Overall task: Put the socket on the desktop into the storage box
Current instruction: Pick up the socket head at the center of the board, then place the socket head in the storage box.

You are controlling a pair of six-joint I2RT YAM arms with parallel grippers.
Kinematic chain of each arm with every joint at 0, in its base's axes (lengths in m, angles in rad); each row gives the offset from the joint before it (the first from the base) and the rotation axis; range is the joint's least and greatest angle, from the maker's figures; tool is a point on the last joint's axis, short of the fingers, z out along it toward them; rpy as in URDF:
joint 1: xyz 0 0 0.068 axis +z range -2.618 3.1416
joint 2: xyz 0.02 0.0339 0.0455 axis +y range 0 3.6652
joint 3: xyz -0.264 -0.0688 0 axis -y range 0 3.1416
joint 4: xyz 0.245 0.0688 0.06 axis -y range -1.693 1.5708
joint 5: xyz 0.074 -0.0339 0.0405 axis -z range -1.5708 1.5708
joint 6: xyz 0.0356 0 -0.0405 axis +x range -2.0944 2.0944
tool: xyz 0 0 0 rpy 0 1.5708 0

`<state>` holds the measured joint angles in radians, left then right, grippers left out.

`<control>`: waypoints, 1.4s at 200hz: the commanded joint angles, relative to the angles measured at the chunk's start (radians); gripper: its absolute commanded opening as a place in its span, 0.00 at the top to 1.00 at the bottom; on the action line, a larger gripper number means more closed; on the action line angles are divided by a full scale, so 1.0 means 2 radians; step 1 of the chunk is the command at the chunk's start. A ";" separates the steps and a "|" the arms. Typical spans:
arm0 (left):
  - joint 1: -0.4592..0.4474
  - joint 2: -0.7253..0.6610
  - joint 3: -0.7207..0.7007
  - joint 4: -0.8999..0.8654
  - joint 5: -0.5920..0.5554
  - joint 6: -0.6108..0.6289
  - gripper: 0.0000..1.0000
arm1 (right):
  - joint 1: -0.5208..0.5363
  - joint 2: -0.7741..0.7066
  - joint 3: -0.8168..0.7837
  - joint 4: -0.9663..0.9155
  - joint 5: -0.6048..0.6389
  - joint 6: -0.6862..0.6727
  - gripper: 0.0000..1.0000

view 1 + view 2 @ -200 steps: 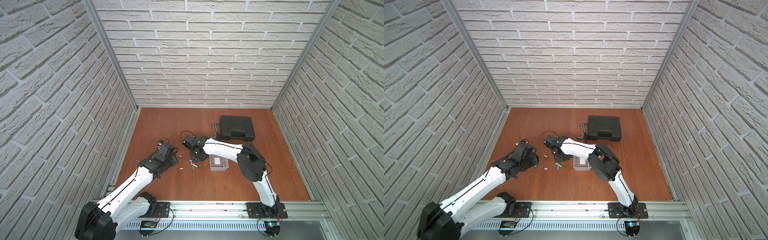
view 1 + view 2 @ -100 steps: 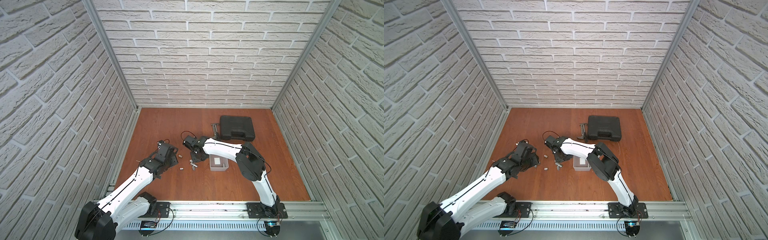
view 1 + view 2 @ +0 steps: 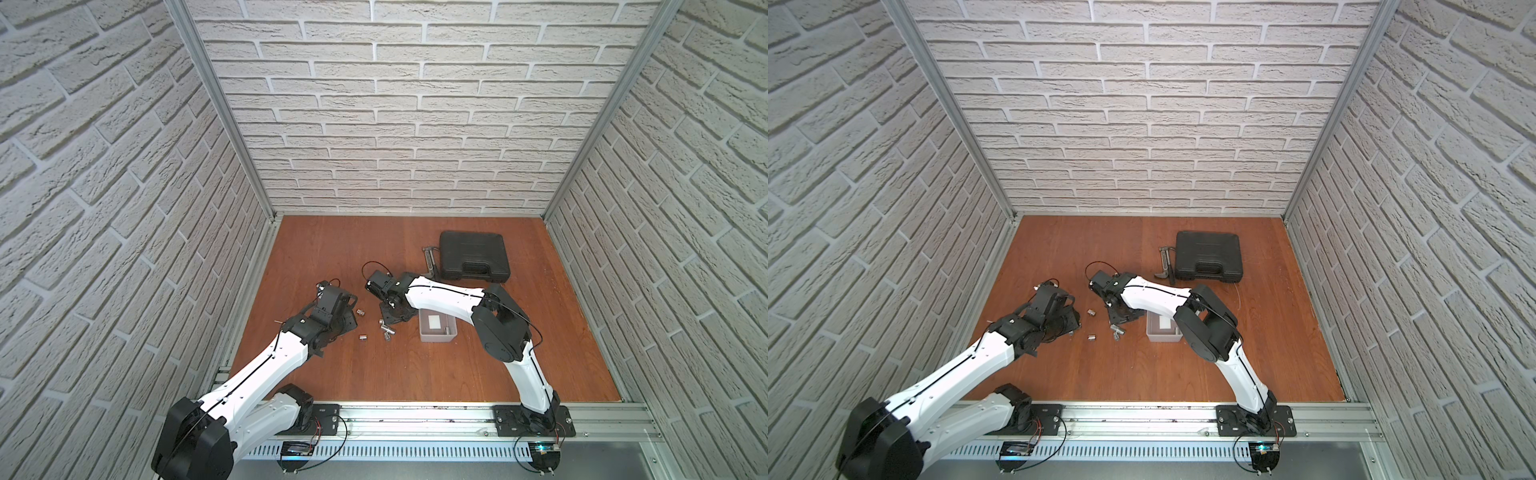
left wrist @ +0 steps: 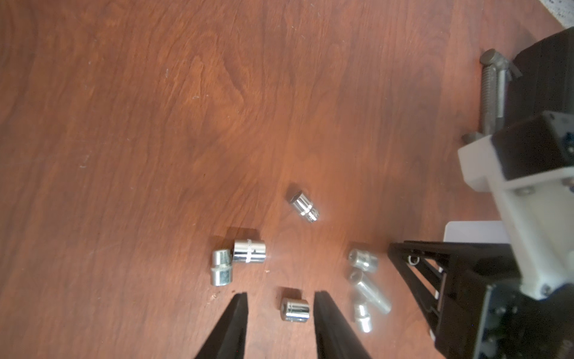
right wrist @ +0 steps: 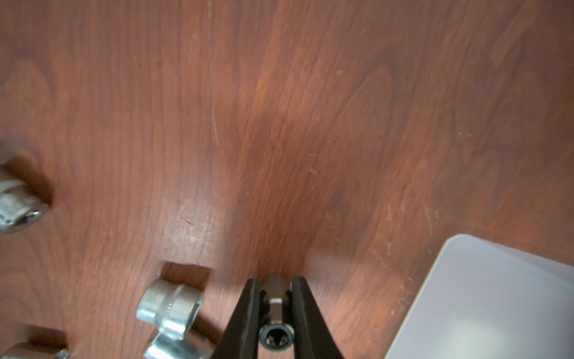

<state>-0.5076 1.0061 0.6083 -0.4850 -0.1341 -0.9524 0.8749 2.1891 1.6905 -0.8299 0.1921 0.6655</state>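
Chrome-plated steel, short cylinders with a knurled band round the waist: these are the sockets, lying on the desktop (image 3: 374,374) between the two arms.

We list first the narrow socket (image 5: 275,310), darker and seen end-on. It is pinched between the fingers of the right gripper (image 5: 275,279), whose jaws press against both its flanks. We cannot tell whether it rests on the wood.

Next comes the stubby socket (image 4: 295,310), on the wood between the fingers of the left gripper (image 4: 281,296). Those jaws stand apart with a gap on each side and hold nothing.

Further out lie a touching pair of sockets (image 4: 249,251), a lone socket (image 4: 303,206), and a huddle of three (image 4: 371,292) beside the right gripper.

The storage box (image 3: 436,338), translucent grey with a white square on its floor, sits near that huddle on the right arm's side. Well behind it lies a black tool case (image 3: 473,257).
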 commanded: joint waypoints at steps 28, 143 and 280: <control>-0.002 0.023 0.002 0.032 0.007 -0.003 0.38 | 0.000 -0.039 -0.037 0.029 -0.003 0.000 0.98; -0.055 0.060 0.046 0.083 -0.016 0.045 0.34 | 0.000 -0.156 -0.055 0.063 0.029 -0.006 0.98; -0.010 -0.164 -0.038 0.022 0.083 0.050 0.46 | -0.007 -0.287 -0.296 0.449 -0.061 0.075 0.98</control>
<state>-0.5442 0.7204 0.5301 -0.3767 0.0082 -0.8948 0.8642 1.7069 1.1660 -0.1474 0.1101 0.7650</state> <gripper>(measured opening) 0.547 0.212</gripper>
